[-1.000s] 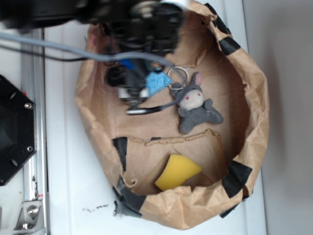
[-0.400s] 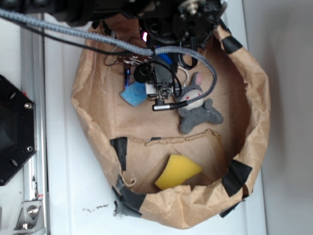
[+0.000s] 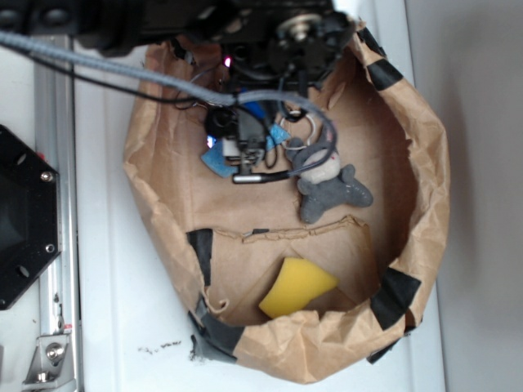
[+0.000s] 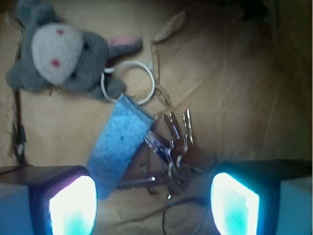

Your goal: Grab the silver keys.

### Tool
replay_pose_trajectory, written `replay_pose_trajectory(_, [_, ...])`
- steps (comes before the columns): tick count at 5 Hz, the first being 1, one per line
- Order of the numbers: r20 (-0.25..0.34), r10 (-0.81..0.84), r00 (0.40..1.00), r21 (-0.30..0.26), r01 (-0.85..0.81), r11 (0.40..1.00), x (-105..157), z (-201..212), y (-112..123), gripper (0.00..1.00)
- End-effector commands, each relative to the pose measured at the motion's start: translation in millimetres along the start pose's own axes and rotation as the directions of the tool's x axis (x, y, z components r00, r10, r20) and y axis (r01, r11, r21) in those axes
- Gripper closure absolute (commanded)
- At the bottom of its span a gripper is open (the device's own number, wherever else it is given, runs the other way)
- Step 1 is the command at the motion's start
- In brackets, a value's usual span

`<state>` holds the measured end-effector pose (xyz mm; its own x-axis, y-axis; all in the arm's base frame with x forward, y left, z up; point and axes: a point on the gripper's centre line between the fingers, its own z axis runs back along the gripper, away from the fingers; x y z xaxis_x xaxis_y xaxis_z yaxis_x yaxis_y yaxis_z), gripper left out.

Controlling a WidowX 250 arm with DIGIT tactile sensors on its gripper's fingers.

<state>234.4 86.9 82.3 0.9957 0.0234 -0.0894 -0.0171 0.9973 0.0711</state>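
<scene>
The silver keys lie fanned on the brown paper floor of the bag, between and just ahead of my gripper's fingers. My gripper is open, its glowing pads on either side, and nothing is held. A light blue sponge lies touching the keys on their left. In the exterior view my gripper hangs over the bag's upper left part and hides the keys.
A grey plush bunny with a white ring lies right of the gripper. A yellow sponge sits in the near pocket. The crumpled paper bag wall rings everything. Black cables cross the top.
The arm swung right across the bag, then came slightly back left. The blue sponge still lies about where it was a second ago.
</scene>
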Motion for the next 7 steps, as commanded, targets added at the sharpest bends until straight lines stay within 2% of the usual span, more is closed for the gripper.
replay_pose_trajectory(1, [0.003, -0.017, 1.000, 0.059, 0.017, 0.998, -16.6, 6.0, 2.1, 0.00])
replay_pose_trajectory(2, [-0.003, -0.019, 1.000, 0.082, 0.019, 0.996, -18.3, -7.6, 6.7, 0.00])
replay_pose_trajectory(3, [0.008, -0.026, 1.000, 0.084, 0.025, 0.996, -33.6, -17.7, 16.6, 0.00])
replay_pose_trajectory(4, [0.016, -0.021, 1.000, 0.083, 0.020, 0.996, -34.6, -17.4, 20.5, 0.00])
replay_pose_trajectory(6, [0.066, -0.011, 0.998, 0.089, 0.005, 0.996, -33.8, -35.0, 24.4, 0.00])
replay_pose_trajectory(7, [0.074, -0.039, 0.996, 0.088, 0.032, 0.996, -59.0, -59.7, 25.4, 0.00])
